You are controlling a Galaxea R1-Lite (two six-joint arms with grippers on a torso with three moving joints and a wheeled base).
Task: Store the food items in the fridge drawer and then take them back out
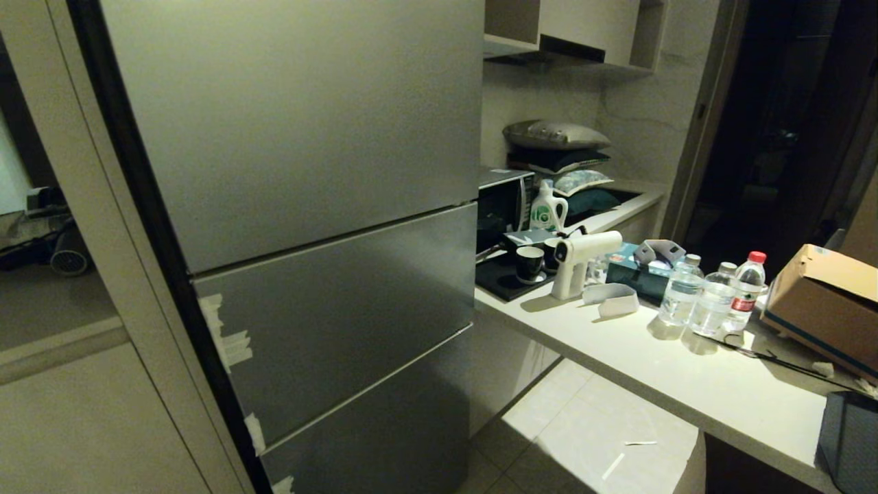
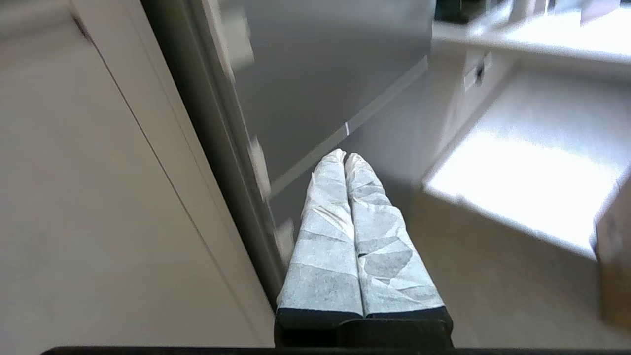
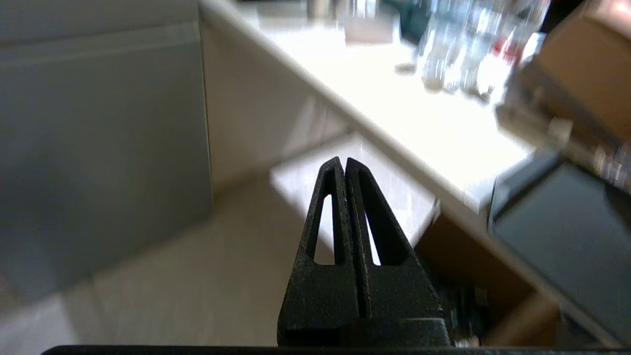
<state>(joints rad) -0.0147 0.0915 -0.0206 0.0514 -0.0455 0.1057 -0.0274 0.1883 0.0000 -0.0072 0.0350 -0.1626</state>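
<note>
fridge: we saw the fridge [image 1: 309, 226] fully closed, grey fronts flush, white tape scraps [image 1: 230, 343] on the left edge of the middle front.
drawer: not visible to us; we judged it sat behind one of the closed fronts, which one we could not tell.
food: we found neither the green item nor the tan one in any view; where they were we could not tell.
left pincer: the left pincer [image 2: 344, 157] had its white-wrapped fingers pressed together, holding nothing, pointing at the fridge's lower fronts.
right pincer: the right pincer [image 3: 342, 161] had its black fingers pressed together, empty, over the floor [image 3: 207, 276] near the surface [image 3: 434, 123] edge.
progress: we judged this as either the very start or the very end; the closed fridge and empty pincers fit both, and we could not decide which.
surface items: we noted water bottles [image 1: 713, 295], a white spray gun [image 1: 579, 257], a cardboard box [image 1: 826, 302], cups on a dark tray.
writing: we saw a red label on one of the bottles and a green logo on a white jug [image 1: 547, 209]; none readable to us.
</note>
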